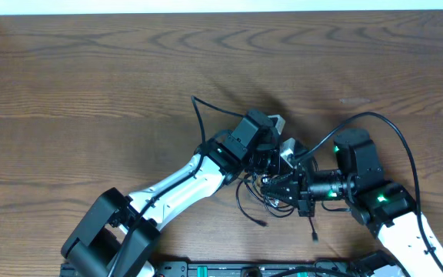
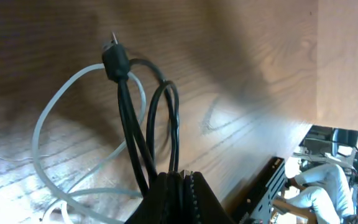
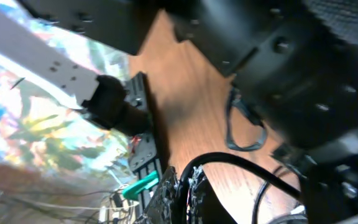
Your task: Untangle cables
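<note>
Left wrist view: left hand (image 2: 176, 180) clamped shut on doubled black cable (image 2: 126, 118), plug at far end; white cable (image 2: 42, 124) loops beside it on the table (image 2: 247, 74). Right hand (image 3: 182, 180) closed too, another black cable apparently pinched. Step: pulling tangle apart. Next: draw hands apart, freeing the white loop. No containers visible.

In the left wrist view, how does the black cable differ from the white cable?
The black cable shows a plug end at the top; the white cable shows none here. The black cable runs in narrow loops into the shut left gripper; the white cable curves wider beside it. Both are thin and looped.
</note>
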Controlling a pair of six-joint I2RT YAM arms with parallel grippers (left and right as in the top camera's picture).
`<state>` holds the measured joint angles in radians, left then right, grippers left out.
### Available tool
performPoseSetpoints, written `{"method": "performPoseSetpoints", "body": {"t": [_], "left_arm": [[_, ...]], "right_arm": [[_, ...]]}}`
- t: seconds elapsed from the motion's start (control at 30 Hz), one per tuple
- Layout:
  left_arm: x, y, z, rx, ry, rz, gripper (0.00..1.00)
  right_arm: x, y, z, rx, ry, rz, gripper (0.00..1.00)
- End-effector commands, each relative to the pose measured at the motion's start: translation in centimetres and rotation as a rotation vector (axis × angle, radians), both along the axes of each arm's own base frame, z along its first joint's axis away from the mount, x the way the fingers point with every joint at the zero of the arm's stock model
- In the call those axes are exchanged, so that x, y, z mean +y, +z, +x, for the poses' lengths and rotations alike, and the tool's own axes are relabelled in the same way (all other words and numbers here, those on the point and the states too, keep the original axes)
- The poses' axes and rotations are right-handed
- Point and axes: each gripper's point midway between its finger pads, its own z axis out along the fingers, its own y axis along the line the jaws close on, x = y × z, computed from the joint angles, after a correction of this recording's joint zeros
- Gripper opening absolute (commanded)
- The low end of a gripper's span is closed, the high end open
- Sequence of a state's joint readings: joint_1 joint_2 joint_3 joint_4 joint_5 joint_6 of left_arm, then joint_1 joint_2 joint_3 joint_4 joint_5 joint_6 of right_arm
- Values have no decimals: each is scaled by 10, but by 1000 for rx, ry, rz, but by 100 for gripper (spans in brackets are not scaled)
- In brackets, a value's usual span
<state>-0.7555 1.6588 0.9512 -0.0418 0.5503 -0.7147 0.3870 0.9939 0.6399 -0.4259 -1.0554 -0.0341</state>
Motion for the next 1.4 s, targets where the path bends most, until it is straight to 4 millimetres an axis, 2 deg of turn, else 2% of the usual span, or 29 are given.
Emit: {"method": "performPoseSetpoints", "body": {"t": [0.0,0.13,0.2,0.3,0.37,0.5,0.6,0.87,1.03,1.23,1.3,1.37], "left_arm": [[-2,4,5,-13,11,-3,8],[0,2,7,-27,19,11,8],[1,1,9,-32,29,21,8],[1,1,9,-30,29,22,8],[2,0,8,-27,28,24,8],[5,-4,4,-11,24,43,8],[8,-8,1,-8,7,67,8],[11,-11,-3,2,-3,84,8],[9,-10,-7,14,-19,71,8],[8,-10,-8,18,-23,67,8],[8,-9,-8,20,-26,65,8],[8,-9,-8,19,-26,65,8]], "right_arm": [[6,35,-33,-33,207,178,1],[5,30,-31,-31,187,156,1],[1,8,-17,-2,78,35,1],[-9,-18,-7,33,-22,-101,1],[-14,-28,-5,48,-59,-159,1],[-20,-37,2,37,-104,-215,1],[-21,-36,11,-5,-128,-222,1],[-10,-14,24,-70,-136,-126,1],[-13,-18,32,-93,-174,-159,1],[-20,-18,54,-172,-263,-204,1],[-19,-17,54,-178,-261,-198,1],[-11,-8,44,-172,-191,-137,1]]}}
